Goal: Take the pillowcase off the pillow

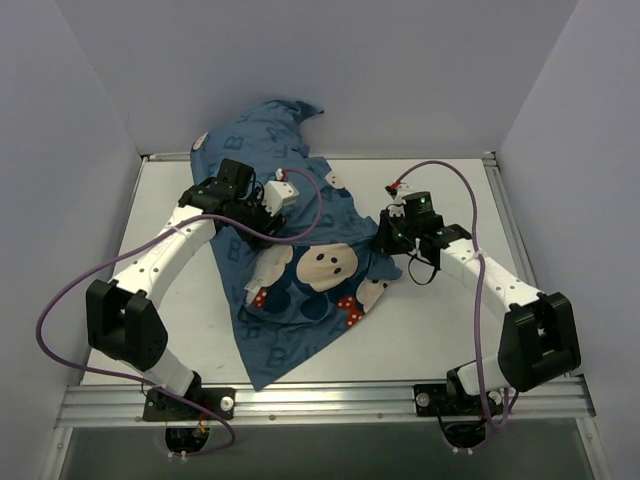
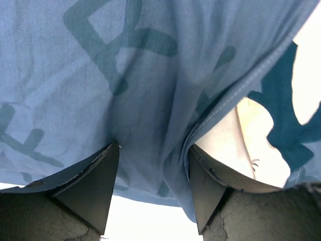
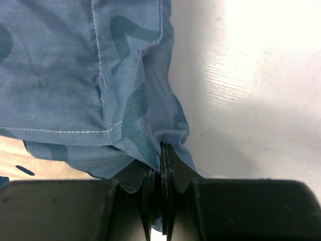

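The right gripper point(image 3: 163, 149) is pinching a bunched edge of the dark blue printed cloth pillowcase point(image 3: 70, 65), jaws fully closed. The left gripper point(image 2: 153, 170) is standing with jaws apart around a fold of that cloth; whether it is clamping cannot be told. In the overhead view the pillowcase is lying across the centre-left of the flat white table point(image 1: 450, 325).

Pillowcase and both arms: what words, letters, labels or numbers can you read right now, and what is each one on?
"B": looks like a loose capital printed on the pillowcase, near its far left edge in the top view.
Other printed letters on the pillowcase: more capital "B"s in the top view, the rest creased or cut off, and no whole words.
Left arm and right arm: no readable label or number.
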Controlling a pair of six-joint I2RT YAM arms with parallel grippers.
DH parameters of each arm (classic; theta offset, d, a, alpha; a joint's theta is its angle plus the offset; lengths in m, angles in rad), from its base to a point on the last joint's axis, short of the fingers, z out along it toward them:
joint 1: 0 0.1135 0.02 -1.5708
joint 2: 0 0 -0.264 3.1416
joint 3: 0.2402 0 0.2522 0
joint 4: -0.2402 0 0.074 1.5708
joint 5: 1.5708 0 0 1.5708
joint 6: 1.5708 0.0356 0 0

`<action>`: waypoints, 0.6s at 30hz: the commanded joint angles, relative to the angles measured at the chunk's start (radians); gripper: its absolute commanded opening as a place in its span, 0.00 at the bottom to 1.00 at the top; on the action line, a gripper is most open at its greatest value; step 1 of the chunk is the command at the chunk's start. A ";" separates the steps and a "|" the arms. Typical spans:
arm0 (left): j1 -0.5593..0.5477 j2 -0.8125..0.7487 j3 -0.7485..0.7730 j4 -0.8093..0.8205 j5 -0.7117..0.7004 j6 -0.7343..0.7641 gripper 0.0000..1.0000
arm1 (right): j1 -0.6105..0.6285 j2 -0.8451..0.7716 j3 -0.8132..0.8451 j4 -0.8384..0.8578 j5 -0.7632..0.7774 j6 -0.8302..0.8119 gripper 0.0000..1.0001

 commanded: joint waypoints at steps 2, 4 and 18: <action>-0.007 0.042 0.011 0.045 -0.012 0.005 0.65 | -0.001 0.027 0.059 0.018 -0.013 -0.028 0.00; -0.036 0.055 0.014 0.048 -0.016 0.011 0.65 | -0.003 0.033 0.068 0.019 -0.008 -0.033 0.00; -0.068 0.105 0.221 -0.010 0.087 -0.124 0.02 | 0.093 0.011 0.463 -0.287 0.521 -0.045 0.82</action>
